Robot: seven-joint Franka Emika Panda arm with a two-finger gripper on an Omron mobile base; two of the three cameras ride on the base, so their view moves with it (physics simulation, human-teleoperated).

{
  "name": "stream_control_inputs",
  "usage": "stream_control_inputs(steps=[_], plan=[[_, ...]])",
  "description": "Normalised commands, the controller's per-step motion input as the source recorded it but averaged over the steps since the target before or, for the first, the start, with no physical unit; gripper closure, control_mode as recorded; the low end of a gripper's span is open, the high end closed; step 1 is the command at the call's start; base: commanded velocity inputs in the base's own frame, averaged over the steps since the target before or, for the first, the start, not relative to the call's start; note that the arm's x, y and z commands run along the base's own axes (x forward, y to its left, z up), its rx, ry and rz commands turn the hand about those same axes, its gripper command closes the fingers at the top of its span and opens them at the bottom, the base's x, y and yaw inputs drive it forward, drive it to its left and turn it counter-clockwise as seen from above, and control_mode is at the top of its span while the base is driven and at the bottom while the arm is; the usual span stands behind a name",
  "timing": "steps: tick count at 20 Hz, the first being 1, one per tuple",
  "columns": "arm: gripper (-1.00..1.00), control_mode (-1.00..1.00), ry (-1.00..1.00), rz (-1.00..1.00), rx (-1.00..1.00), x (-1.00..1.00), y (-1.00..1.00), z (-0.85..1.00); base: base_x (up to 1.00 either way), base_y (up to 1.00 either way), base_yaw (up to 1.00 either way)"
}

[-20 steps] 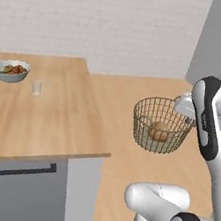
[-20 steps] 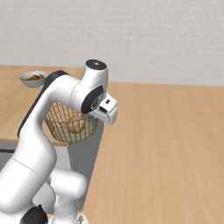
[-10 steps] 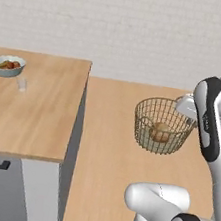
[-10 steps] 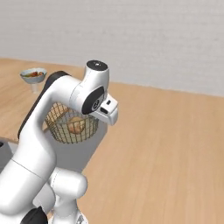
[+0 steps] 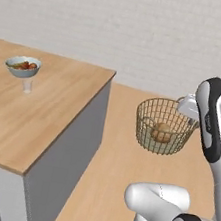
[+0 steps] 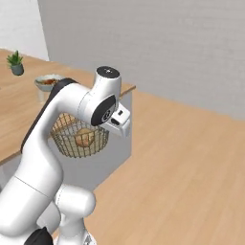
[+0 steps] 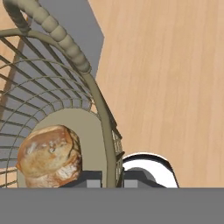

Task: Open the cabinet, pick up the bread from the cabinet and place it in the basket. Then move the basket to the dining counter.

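- Wood-plank floor (image 5: 111,153) runs under everything, with a pale brick wall (image 5: 125,29) at the back.
- Closest in, the gripper (image 7: 113,181) is pinched tight on the rim of the basket (image 5: 163,126), one finger inside and one outside, basket up in the air beside the arm.
- bread (image 7: 50,155) sits on the basket's base disc.
- Further left, the dining counter (image 5: 40,116) holds a fruit bowl (image 5: 23,66) with a small glass (image 5: 26,86) just beside it.

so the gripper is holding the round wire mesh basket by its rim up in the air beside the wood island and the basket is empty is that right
Not quite: the round tan-gold wire mesh basket is not empty. The small tan-brown bread loaf lies on its base disc, as the hand view shows. The rest holds: the gripper grips the rim beside the wood-plank island counter.
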Motion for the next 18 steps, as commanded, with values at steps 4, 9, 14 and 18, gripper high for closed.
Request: stream_control_inputs(steps=[4, 9, 14, 18], plan=[[1.0, 1.0, 0.0, 0.0, 0.0, 0.0, 0.0, 0.0, 0.69, -0.75, 0.58], [1.0, 1.0, 0.0, 0.0, 0.0, 0.0, 0.0, 0.0, 0.71, -0.67, 0.61], [1.0, 1.0, 0.0, 0.0, 0.0, 0.0, 0.0, 0.0, 0.63, -0.65, 0.64], [1.0, 1.0, 0.0, 0.0, 0.0, 0.0, 0.0, 0.0, 0.58, -0.67, 0.63]])
